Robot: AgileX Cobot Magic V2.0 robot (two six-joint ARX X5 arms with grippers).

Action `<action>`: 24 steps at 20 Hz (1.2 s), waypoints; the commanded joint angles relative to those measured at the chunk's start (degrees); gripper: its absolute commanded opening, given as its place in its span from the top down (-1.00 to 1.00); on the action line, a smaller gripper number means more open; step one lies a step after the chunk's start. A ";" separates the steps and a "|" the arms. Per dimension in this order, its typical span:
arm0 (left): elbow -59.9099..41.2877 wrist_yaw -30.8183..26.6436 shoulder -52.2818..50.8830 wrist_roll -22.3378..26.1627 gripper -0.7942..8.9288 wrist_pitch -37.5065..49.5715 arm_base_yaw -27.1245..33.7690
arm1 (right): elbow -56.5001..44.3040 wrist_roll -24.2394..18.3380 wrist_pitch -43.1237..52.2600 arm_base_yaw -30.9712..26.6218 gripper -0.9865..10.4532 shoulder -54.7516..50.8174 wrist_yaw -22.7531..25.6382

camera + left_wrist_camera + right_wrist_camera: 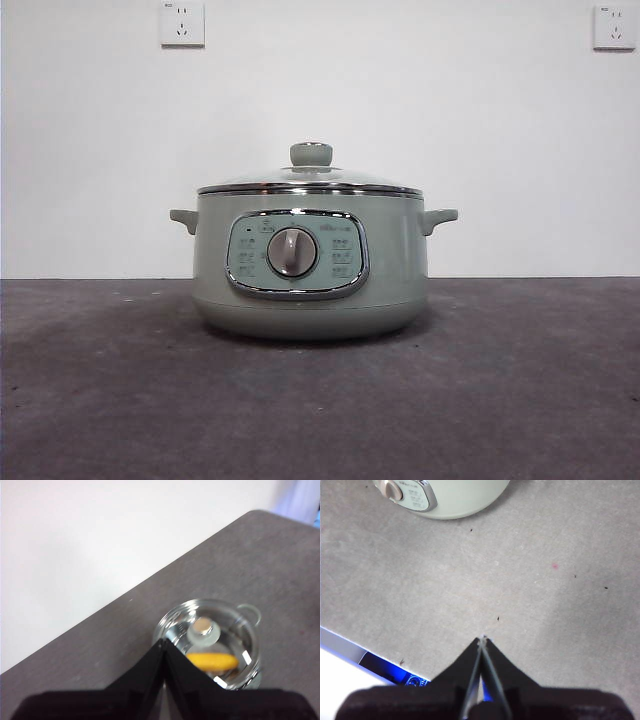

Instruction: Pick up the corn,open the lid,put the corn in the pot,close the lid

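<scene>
The sage-green pot (310,265) stands in the middle of the table with the glass lid (310,180) on it, knob (311,153) up. In the left wrist view the corn (212,661) lies inside the pot (250,614), seen yellow through the lid (210,632). My left gripper (164,642) is shut and empty, high above and to the side of the pot. My right gripper (482,639) is shut and empty over bare table, away from the pot (455,497). Neither gripper shows in the front view.
The grey table (320,400) runs to a white wall with two sockets (182,22). The table's front edge with a blue light (395,672) shows in the right wrist view. A rounded table corner (260,515) shows in the left wrist view.
</scene>
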 commanded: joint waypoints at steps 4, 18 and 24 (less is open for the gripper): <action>-36.26 0.96 -20.72 -1.62 0.84 18.25 11.69 | -0.55 0.04 0.35 0.04 0.83 -0.02 0.04; -126.95 0.52 -68.89 -12.76 0.84 72.11 24.65 | -0.55 0.02 0.35 0.04 0.83 -0.02 0.04; -133.17 0.35 -80.70 -11.87 0.84 71.01 27.69 | -0.55 0.04 0.35 0.04 0.83 -0.02 0.04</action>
